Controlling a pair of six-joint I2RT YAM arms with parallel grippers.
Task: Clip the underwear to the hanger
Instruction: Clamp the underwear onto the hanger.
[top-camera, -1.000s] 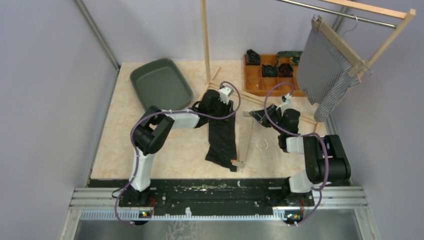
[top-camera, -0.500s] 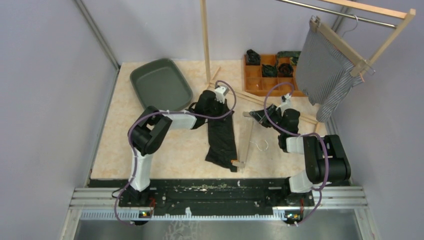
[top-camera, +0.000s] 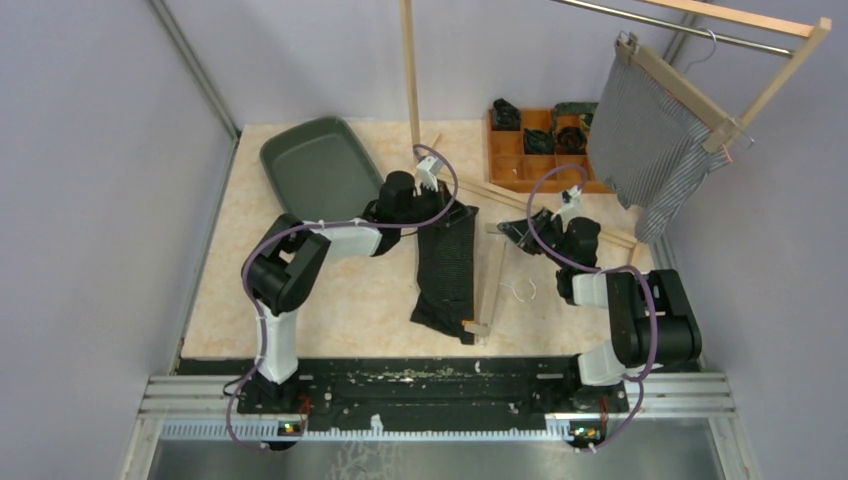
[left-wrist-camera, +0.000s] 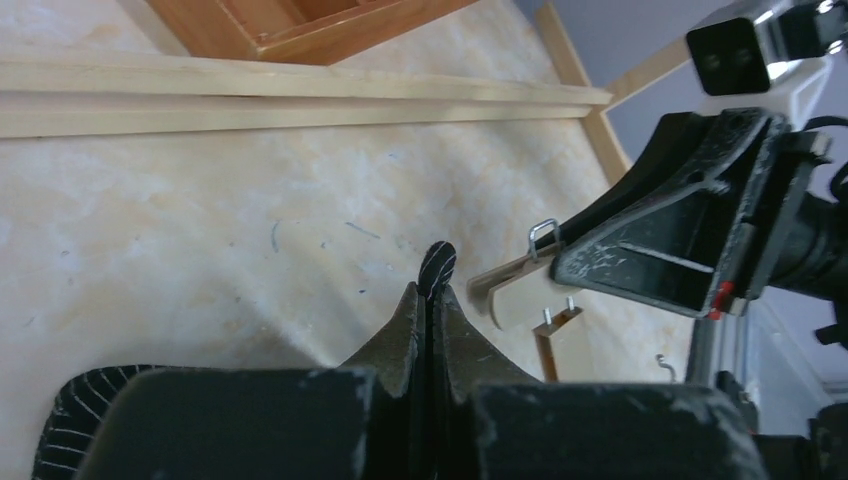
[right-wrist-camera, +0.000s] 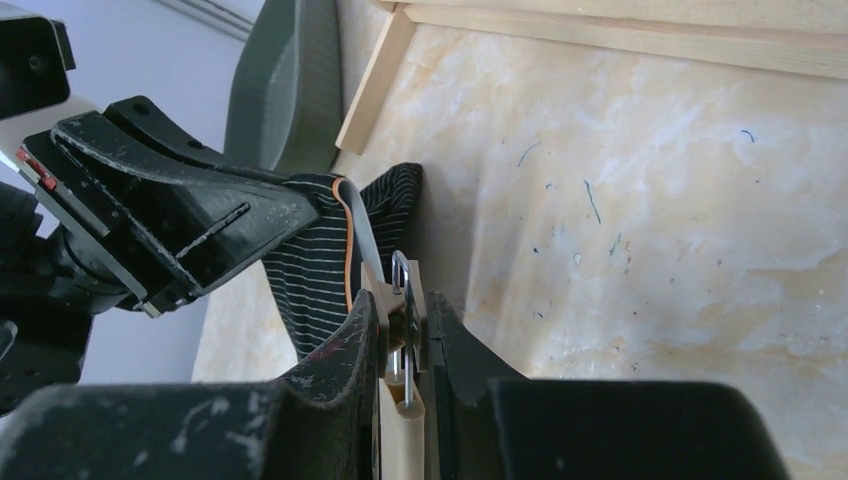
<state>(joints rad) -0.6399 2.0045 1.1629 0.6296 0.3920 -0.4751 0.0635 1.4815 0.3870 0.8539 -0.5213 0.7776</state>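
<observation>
Underwear within left gripper

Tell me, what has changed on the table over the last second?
The left gripper, shut on the top edge of the underwear, rose higher above the table, stretching the cloth and spreading its top. The right gripper stayed clamped on the clip of the hanger, which did not move.
</observation>
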